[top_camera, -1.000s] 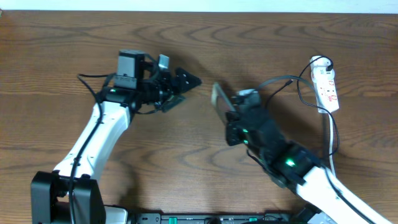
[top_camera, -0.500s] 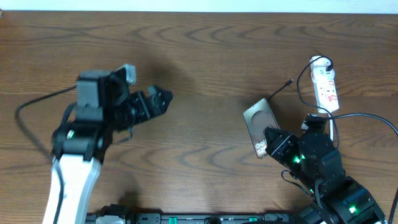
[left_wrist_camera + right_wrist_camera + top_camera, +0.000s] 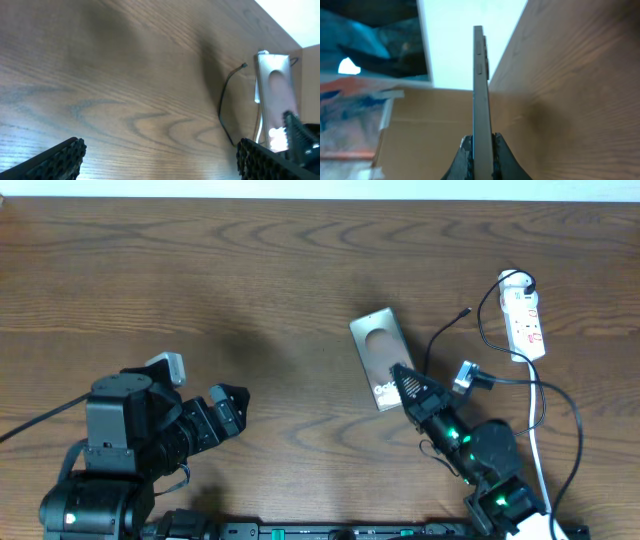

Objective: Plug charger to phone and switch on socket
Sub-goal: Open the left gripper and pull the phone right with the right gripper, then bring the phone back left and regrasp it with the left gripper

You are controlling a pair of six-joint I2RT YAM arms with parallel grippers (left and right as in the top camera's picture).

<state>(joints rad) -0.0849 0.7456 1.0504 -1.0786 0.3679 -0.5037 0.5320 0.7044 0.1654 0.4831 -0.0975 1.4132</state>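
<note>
Right gripper (image 3: 402, 383) is clamping the phone (image 3: 374, 348) by its lower end at mid-table, presumably steadying it near the charger (image 3: 467, 311) tip, while left gripper (image 3: 228, 406) is hanging wide apart, empty.

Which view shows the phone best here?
Overhead: the phone shows most of its face, circle and lettering, with the right pincer clamped on its near end. The right wrist view sees only its thin edge. The left wrist view catches it at the frame's right edge.
</note>
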